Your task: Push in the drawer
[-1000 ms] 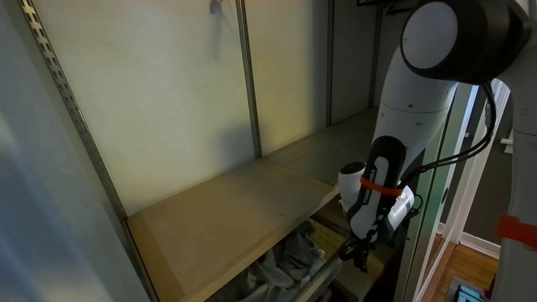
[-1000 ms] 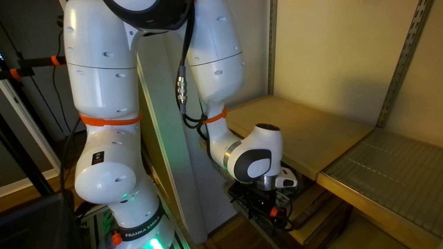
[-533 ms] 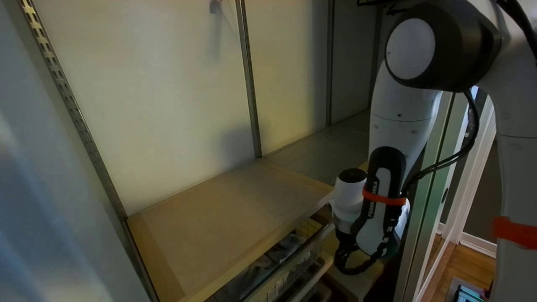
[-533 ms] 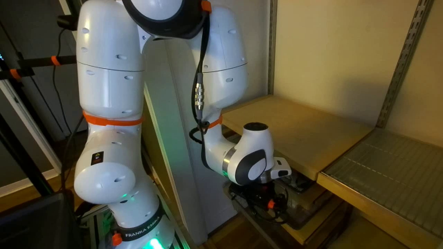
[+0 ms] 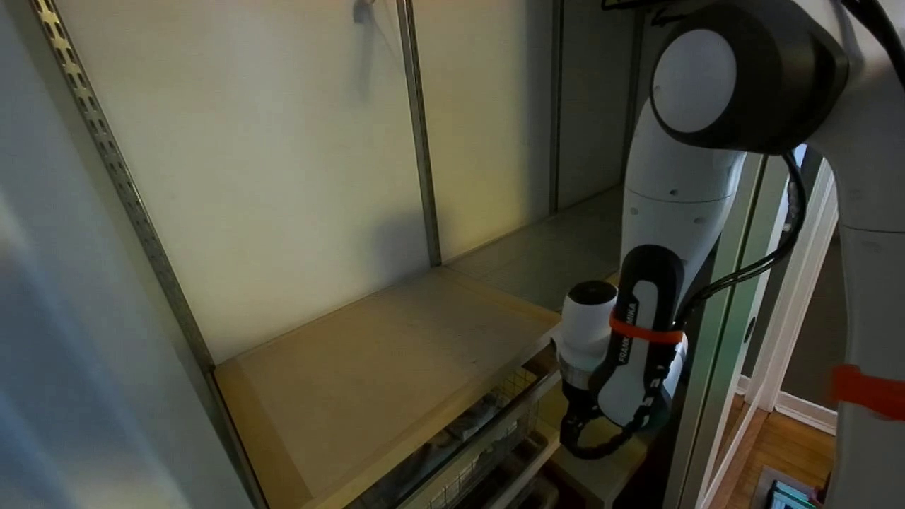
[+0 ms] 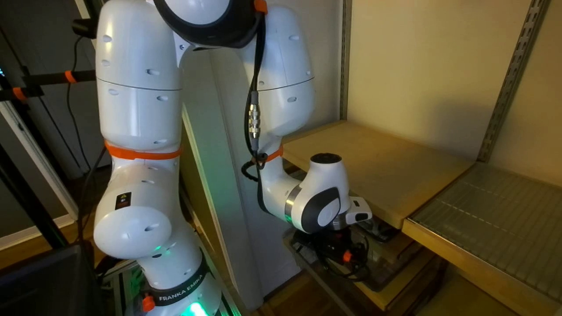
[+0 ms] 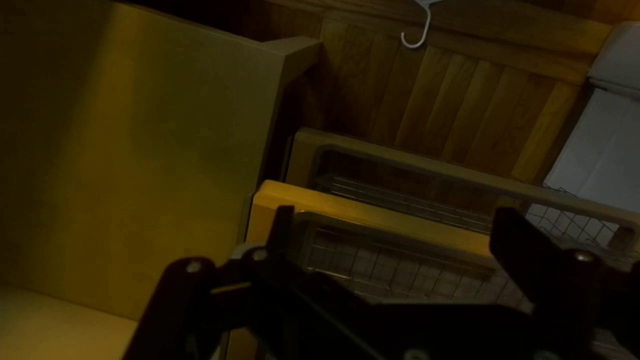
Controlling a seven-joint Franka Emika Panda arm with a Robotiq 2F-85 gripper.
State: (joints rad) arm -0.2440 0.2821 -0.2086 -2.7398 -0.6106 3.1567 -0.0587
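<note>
Pale wall [image 5: 304,177] behind, the drawer [image 5: 481,449] sits further under the shelf board [image 5: 382,382] than a second ago (though its front still pokes out), so the gripper [image 7: 394,210], spread wide, probably has more pushing to do.

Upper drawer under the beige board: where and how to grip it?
Probably the middle of the front rail of the upper drawer, from above, straddling it: it's a narrow bar, open behind, showing past the beige board. I'd rotate the end effector first; it stands open roughly along the rail, not across.
</note>
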